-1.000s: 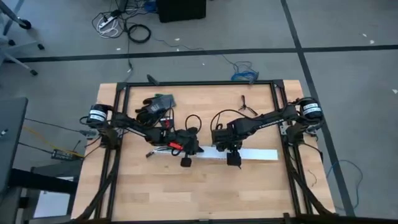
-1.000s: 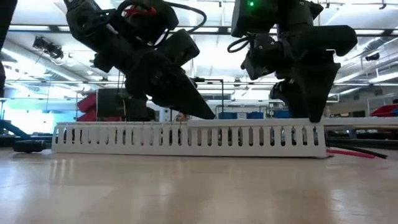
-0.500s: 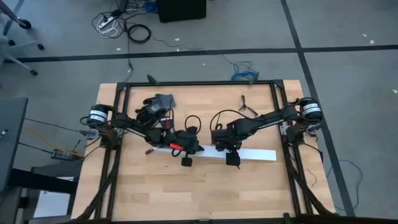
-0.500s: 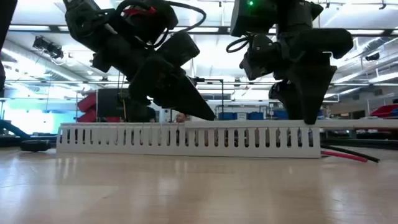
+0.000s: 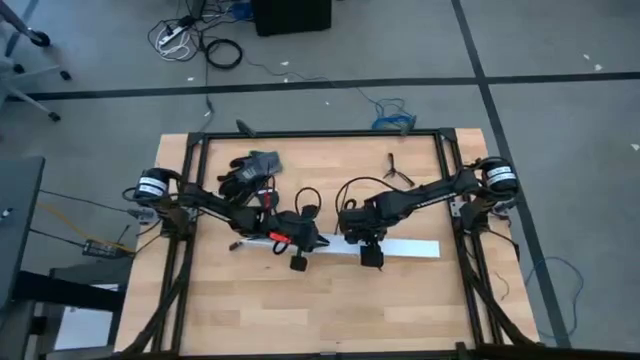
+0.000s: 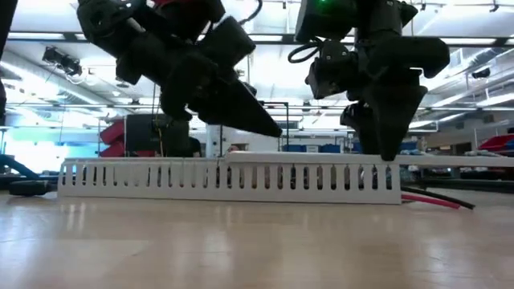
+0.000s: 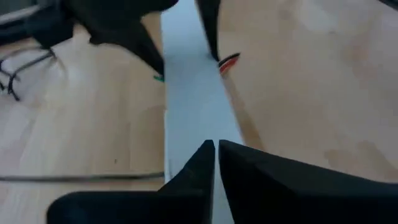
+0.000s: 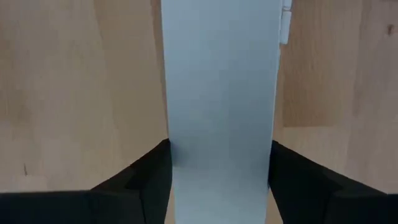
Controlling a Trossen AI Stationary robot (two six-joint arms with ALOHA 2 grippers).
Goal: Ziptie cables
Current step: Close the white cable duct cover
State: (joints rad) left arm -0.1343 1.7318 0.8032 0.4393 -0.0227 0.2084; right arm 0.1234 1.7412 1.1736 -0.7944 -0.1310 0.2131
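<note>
The right pincer (image 8: 217,180) sits over the long white channel (image 8: 219,81) with one finger on each side wall; it is open about as wide as the channel and looks to be gripping it, most likely to hold it in place. The left pincer (image 7: 216,155) is a little way along the same channel, toward its other end; its two pointed fingers are almost shut with only a thin slit between them, and I see nothing held in them; the tips hang just above the channel's flat top. The channel is smooth hard plastic with a plain lid; from the low view its side (image 6: 233,178) is a row of thin upright teeth with slots between them, like a comb. The cables (image 6: 434,198) are thin soft wires, red and black; they poke out from the channel end beside the right pincer and lie on the wooden surface (image 5: 300,310); more wire ends, red among them, show near the left pincer (image 5: 278,238). So the wires seem to run inside the channel. A thin dark line lies on the surface near the left pincer (image 7: 81,177); it may be the ziptie, but I cannot tell; no strap is round the wires yet.
</note>
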